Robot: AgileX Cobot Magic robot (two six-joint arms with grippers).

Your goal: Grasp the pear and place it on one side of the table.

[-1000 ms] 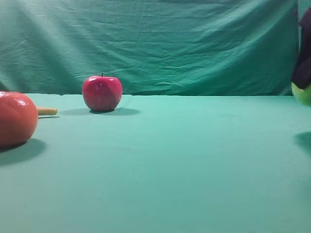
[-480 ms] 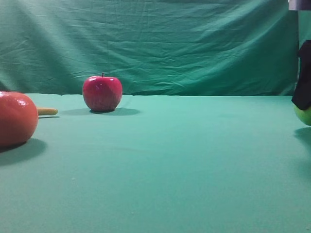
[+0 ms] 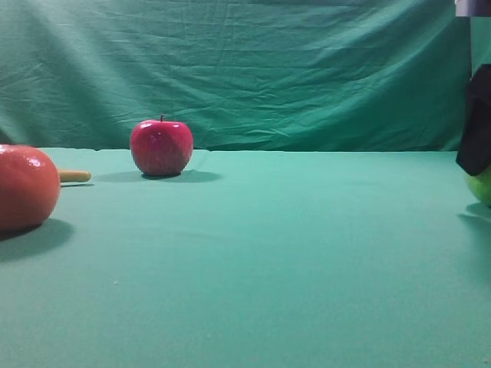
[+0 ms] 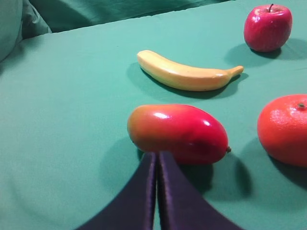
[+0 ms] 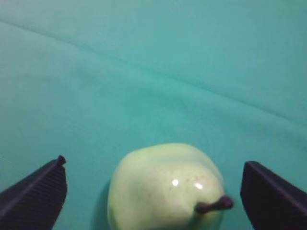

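Resting on the teal tabletop (image 5: pixel 144 62), the pear (image 5: pixel 165 184) sits between the two dark fingers (image 5: pixel 36 194) of the right gripper (image 5: pixel 158 191), which stand wide apart with bare cloth showing on either side of the fruit, so neither pad touches it; its short dark stem (image 5: pixel 213 205) points toward the right finger; in the exterior high view only a sliver of the pear (image 3: pixel 482 184) shows at the far right edge of the tabletop (image 3: pixel 268 253), with the dark right gripper (image 3: pixel 476 126) just above it; well apart on the left stand a red apple (image 3: pixel 161 147) near the wrinkled green backdrop (image 3: pixel 253 69) and a large orange-red round fruit (image 3: pixel 27 188) at the left edge (a yellow tip pokes out behind it); the left wrist view shows the left gripper (image 4: pixel 157 191) with its fingers pressed together and holding nothing, just before a red-and-yellow mango (image 4: pixel 177 133), with a banana (image 4: pixel 187 74) lying beyond that
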